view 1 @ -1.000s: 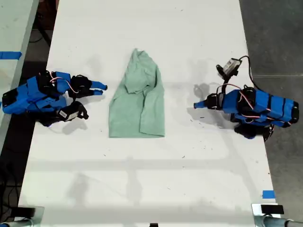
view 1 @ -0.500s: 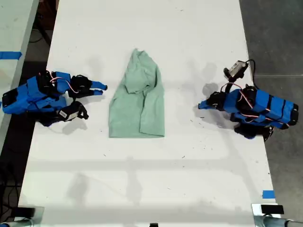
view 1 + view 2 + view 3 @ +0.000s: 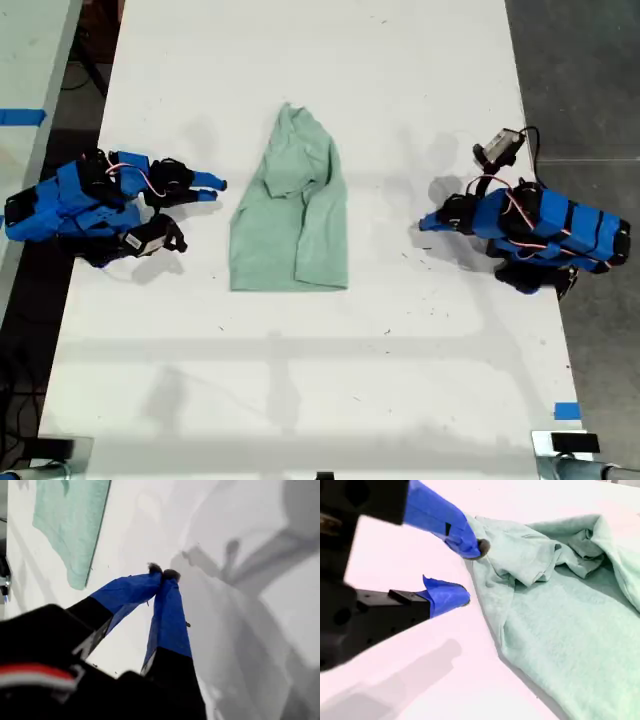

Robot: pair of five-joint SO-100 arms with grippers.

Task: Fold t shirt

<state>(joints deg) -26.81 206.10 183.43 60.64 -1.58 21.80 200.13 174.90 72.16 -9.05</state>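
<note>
Now we see the shirt (image 3: 291,215) lying half-folded mid-table, so our second gripper (image 3: 465,572), jaws apart just beside its edge, should pinch one layer cleanly, while our first gripper (image 3: 163,572), jaws together, waits well apart.

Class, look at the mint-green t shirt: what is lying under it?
The t shirt lies flat on the white table, with one side folded over onto itself. The fabric hides whatever is beneath it, so nothing else can be confirmed.

The t shirt (image 3: 290,208) lies on the table (image 3: 400,60) between two arms.
</note>
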